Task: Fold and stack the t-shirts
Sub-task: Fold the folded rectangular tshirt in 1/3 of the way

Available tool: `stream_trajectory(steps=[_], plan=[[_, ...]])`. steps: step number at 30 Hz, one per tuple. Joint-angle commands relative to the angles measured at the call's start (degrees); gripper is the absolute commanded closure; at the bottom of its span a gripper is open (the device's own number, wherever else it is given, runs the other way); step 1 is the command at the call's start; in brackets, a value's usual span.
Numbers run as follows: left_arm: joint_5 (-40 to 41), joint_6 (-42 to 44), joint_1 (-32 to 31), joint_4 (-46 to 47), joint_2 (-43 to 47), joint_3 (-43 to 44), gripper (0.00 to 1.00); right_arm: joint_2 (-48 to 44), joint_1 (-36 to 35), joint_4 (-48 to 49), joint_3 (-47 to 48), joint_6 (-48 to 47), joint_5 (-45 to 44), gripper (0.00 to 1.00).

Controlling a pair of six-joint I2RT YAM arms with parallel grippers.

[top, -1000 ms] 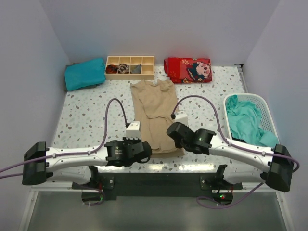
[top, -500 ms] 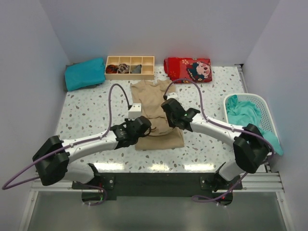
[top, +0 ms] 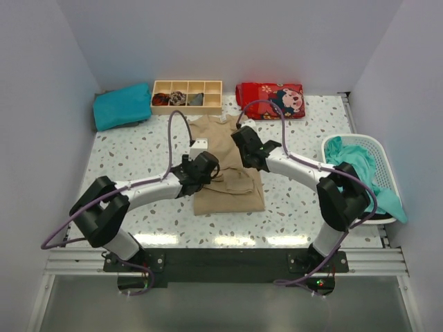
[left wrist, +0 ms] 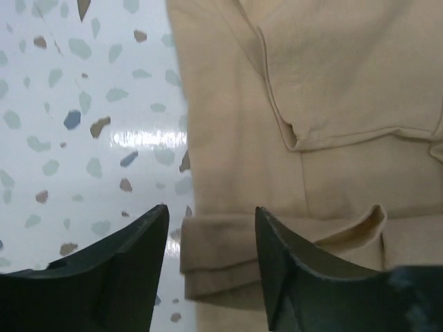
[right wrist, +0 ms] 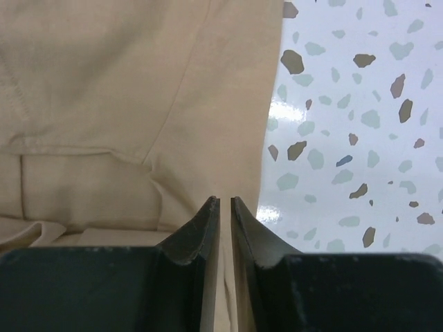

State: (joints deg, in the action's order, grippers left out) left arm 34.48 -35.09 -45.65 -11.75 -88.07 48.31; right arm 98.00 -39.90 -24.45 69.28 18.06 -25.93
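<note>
- The left claw has its jaws apart over the left edge of the tan t-shirt. They stand astride a rolled fold of the cloth and pinch nothing.
- The right claw has its jaws almost together, holding nothing, above the tan t-shirt near its right edge.
- The tan t-shirt lies on the speckled worktop, under and between the two claws, with its near end folded up over itself.
- Well to the right of the right claw, a white basket holds crumpled teal t-shirts. Some of the cloth hangs over its near right rim.
- Beyond the left claw, a wooden box is split into compartments. Some hold small dark things, too small to tell apart.
- Left of that box lies a folded teal t-shirt.
- Beyond the right claw lies a red patterned cloth.
</note>
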Motion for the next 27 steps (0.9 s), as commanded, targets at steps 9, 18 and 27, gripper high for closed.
stream_trajectory(steps=[9, 18, 27], plan=[[1.2, 3.4, 2.4, -4.3, -1.0, 9.6, 0.08, -5.1, 1.0, -10.2, -0.4, 1.5, 14.2, 0.69], [-11.6, 3.2, 2.1, -4.3, 9.6, -0.3, 0.09, -9.6, 1.0, -11.6, -9.9, 6.6, 25.0, 0.67], [-12.9, 2.3, 2.1, -4.6, 9.1, -1.7, 0.09, -8.4, 1.1, -2.6, -13.8, 8.7, 26.6, 0.63]])
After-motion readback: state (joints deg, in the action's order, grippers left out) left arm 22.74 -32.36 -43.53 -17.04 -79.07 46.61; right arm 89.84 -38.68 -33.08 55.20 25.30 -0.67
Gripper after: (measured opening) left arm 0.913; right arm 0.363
